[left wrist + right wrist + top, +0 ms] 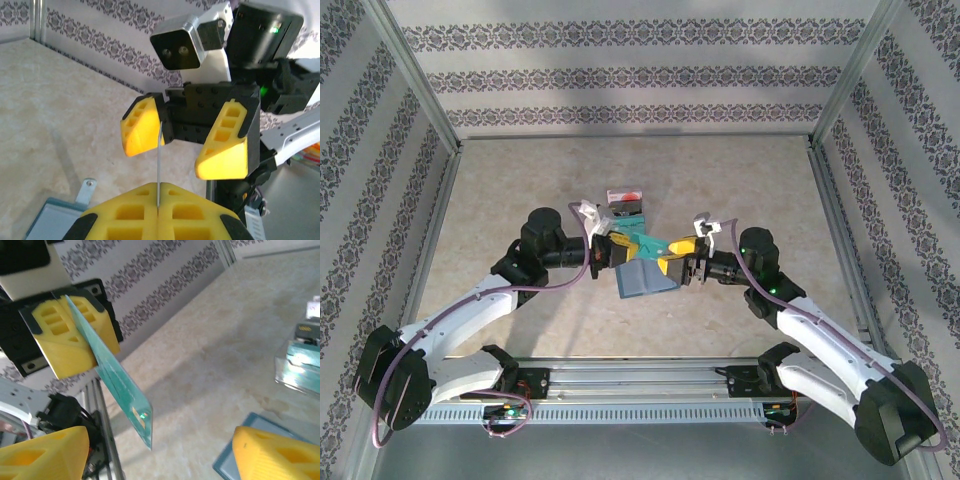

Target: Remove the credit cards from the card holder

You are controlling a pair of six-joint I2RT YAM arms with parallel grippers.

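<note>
Left claw (157,212) pinching teal card (120,385), apparently aloft

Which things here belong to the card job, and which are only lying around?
For the job: teal-green card, pinched in the left gripper; slate-blue card holder; red-and-white and dark cards farther back; right gripper, open.
Only around: table; patterned walls; metal rail.

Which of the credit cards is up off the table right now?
The teal-green card, clamped at one end by the left gripper and held in the air. The other cards lie on the table beyond the card holder.
</note>
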